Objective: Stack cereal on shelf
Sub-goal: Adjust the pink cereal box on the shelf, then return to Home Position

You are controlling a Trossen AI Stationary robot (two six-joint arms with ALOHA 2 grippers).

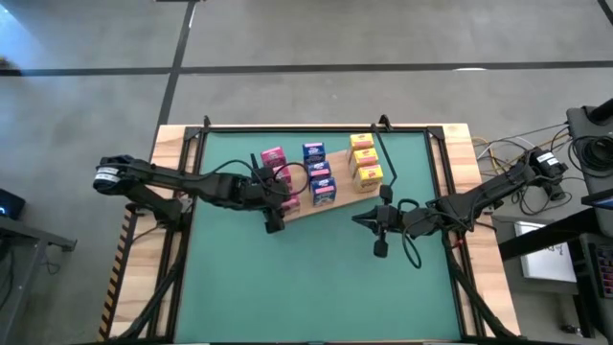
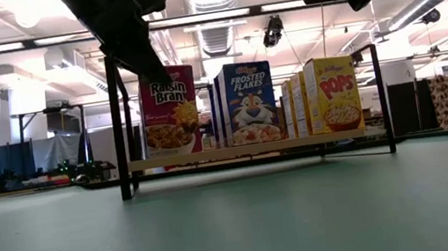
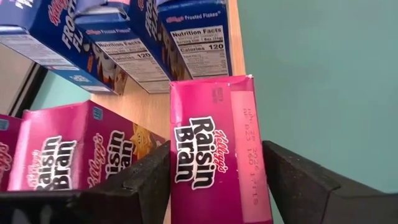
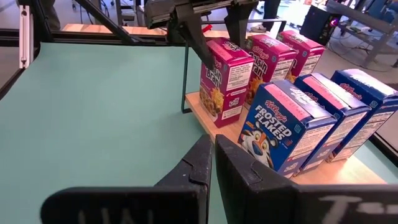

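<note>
On the shelf (image 2: 254, 148), pink Raisin Bran boxes (image 4: 225, 79) stand left, blue Frosted Flakes boxes (image 2: 247, 103) middle, yellow Pops boxes (image 2: 332, 94) right. The left gripper (image 3: 214, 186) has its jaws loosely around the nearest Raisin Bran box (image 3: 214, 149). The right gripper (image 4: 212, 163), jaws closed, hovers over the tabletop (image 1: 316, 278).

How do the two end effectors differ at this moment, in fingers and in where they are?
The left end effector has its fingers spread either side of the front pink Raisin Bran box on the shelf; the right end effector has its fingers shut and empty. The left is at the shelf's pink row, the right hangs over the green mat beside the shelf. Both are dark, two-fingered.
</note>
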